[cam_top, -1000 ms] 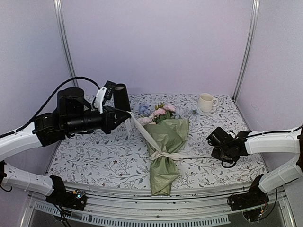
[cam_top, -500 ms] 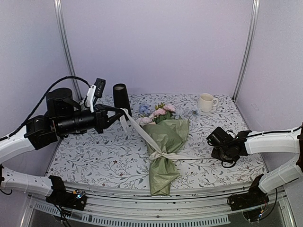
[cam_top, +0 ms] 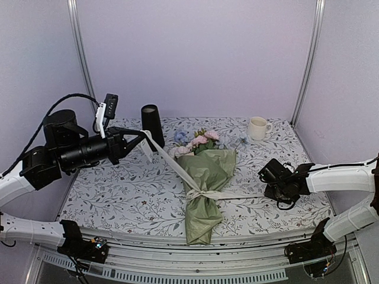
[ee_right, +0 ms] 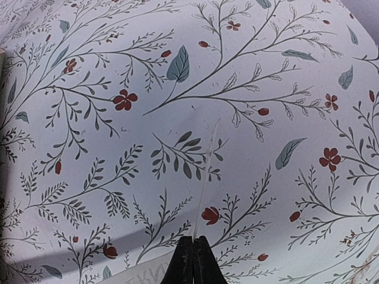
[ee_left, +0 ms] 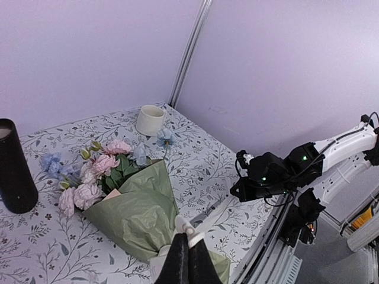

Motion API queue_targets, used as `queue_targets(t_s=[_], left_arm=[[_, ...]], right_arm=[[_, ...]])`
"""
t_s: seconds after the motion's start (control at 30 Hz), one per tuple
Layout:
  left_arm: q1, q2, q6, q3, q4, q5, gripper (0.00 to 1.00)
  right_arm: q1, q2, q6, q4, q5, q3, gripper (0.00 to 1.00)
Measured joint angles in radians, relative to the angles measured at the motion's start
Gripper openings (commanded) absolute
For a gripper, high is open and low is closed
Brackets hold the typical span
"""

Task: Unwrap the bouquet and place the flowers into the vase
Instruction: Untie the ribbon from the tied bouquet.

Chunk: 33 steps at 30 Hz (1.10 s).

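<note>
Pinching the ribbon (cam_top: 172,160), the left gripper (cam_top: 144,135) has pulled farther from the bouquet (cam_top: 207,173), likely loosening the tie; the right gripper (ee_right: 193,242) stays closed.

My left arm reaches out level and high, its black end effector (cam_top: 144,135) pinched tight on the cream ribbon (cam_top: 177,167). My right arm's black end effector (ee_right: 193,254) points down, low, fingers pressed together.

mug (cam_top: 257,128): cream, upright, far right | tablecloth (cam_top: 118,189): floral print
</note>
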Motion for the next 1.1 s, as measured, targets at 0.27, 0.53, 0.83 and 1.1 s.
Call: queue_targets(t_s=[0.27,0.53,0.83,1.1], left_arm=[[0.0,-0.041,0.004,0.004,-0.032,-0.044,0.0],[0.001,-0.096,0.017,0.004,-0.078,-0.103,0.0],[0.001,-0.113,0.018,-0.01,-0.099,-0.151,0.0],[0.002,-0.113,0.018,-0.057,-0.108,-0.201,0.0]], right_arm=[[0.0,0.0,-0.002,0.002,0.0,0.0,0.02],[0.0,0.0,-0.002,0.002,0.0,0.0,0.02],[0.0,0.0,-0.002,0.002,0.0,0.0,0.02],[0.0,0.0,-0.003,-0.011,0.005,0.003,0.02]])
